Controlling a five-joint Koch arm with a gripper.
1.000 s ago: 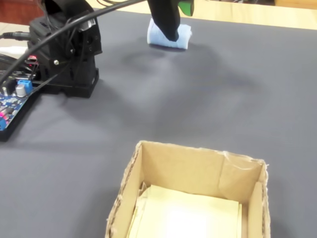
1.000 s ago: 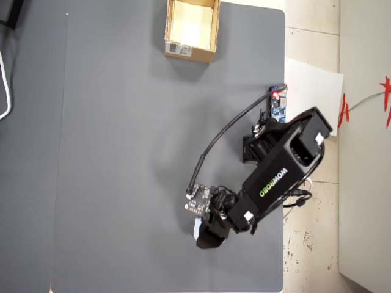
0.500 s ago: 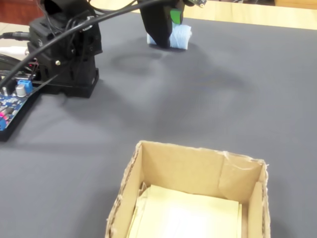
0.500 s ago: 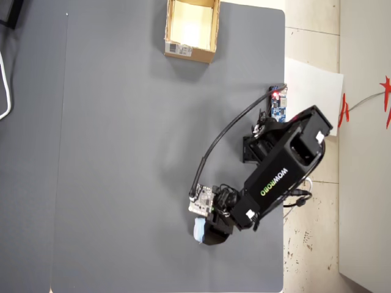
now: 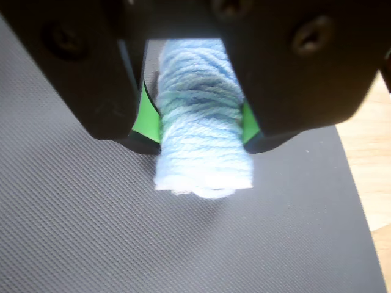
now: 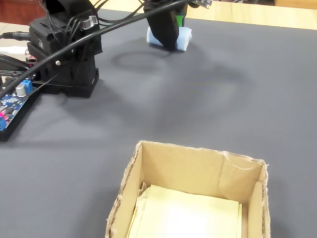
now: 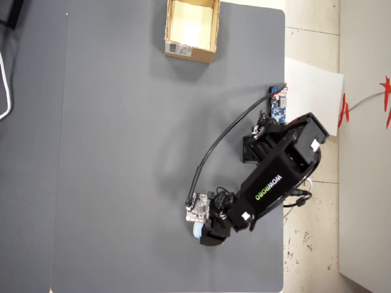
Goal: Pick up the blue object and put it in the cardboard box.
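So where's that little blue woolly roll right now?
The blue roll sits between the gripper jaws in the wrist view, far across the grey mat from the cardboard box.

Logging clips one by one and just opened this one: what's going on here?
A single black arm is down over the blue object, a pale-blue ribbed roll on the dark grey mat. In the wrist view the gripper has its jaws on either side of the roll, green pads against it, seemingly closed on it. The roll appears not yet lifted. The cardboard box sits at the far end of the mat, nothing blue in it.
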